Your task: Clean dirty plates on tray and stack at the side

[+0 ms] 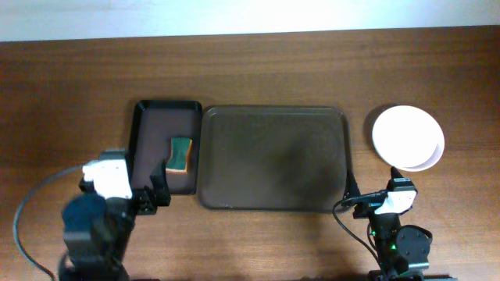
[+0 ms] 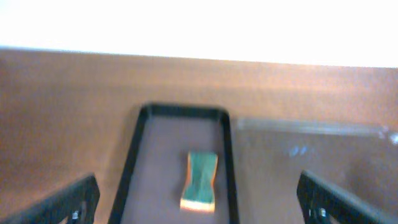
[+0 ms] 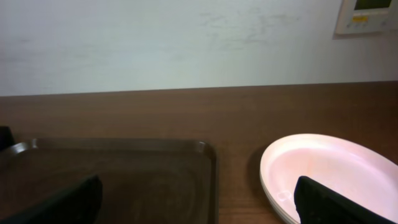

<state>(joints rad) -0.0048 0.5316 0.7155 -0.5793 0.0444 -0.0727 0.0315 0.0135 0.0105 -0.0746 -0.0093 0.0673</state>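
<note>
Left side: the left gripper (image 2: 198, 180) hangs at the near edge of the table with its jaws spread wide and nothing between them. Its two fingers (image 2: 68, 202) show at the lower corners of the wrist view.

Ahead of it lies the small black tray (image 1: 141, 133). A green sponge (image 1: 180, 154) with an orange underside lies flat in it, towards the right wall. The sponge is in line with the gap in the jaws but well ahead of the fingertips, untouched.

Centre: the large brown tray (image 1: 273, 160) sits just beside the black tray, their long edges close together. Whether they touch cannot be told.

Right side: the right gripper (image 3: 199, 186) is at the tray's near right corner, jaws likewise wide apart and holding nothing. In the wrist view its left finger (image 3: 62, 205) shows over the brown tray.

The plates (image 1: 408, 138) are off the tray, stacked on the bare wood tabletop (image 1: 62, 94) to its right. The top plate is white, and a second rim shows beneath it at the near edge. The count in the stack cannot be confirmed. The stack lies ahead of the jaws and to their right, outside the gap. Its near rim is just beside the right finger, and contact cannot be determined.
</note>
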